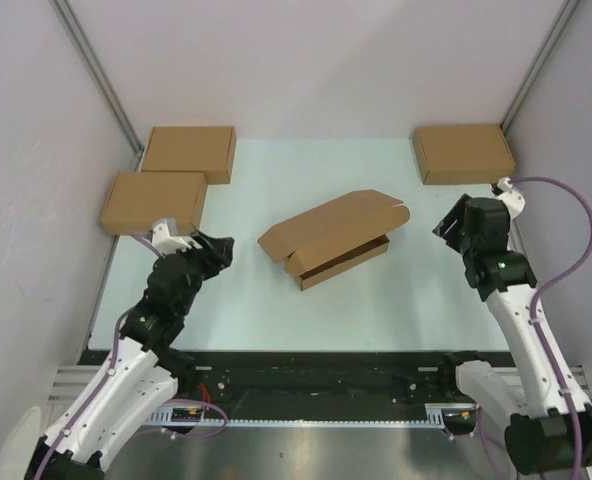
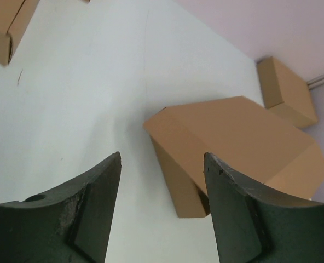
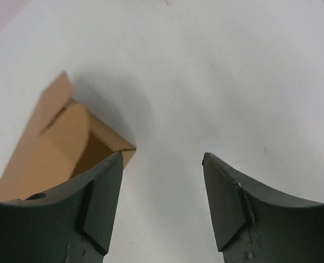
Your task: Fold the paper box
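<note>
From above, the paper box (image 1: pixel 331 240) lies on the bench (image 1: pixel 276 310) between the two arms, off to the right of the left end effector (image 1: pixel 219 250) and to the left of the right end effector (image 1: pixel 450 224), touching neither; its tray looks formed, walls up, while the lid hangs ajar over a dark gap, so I judge the task well along, with pressing the lid down and tucking its front flap left to do; a closed box (image 1: pixel 154 200) sits just beyond the left end effector, a second closed box (image 1: pixel 188 152) past that, and a third closed box (image 1: pixel 463 153) beyond the right one; finger spread is hard to read here. The left wrist view settles it for the left end effector (image 2: pixel 162 159): released, nothing held between the fingers, the paper box (image 2: pixel 233 137) ahead and to the right, showing its lid top, one end wall and a sliver of the gap. The right wrist view shows the right end effector (image 3: pixel 162 159) likewise released and holding nothing, the paper box (image 3: pixel 52 148) ahead to the left; only here can one look into the open end under the lid's rounded flap.
</note>
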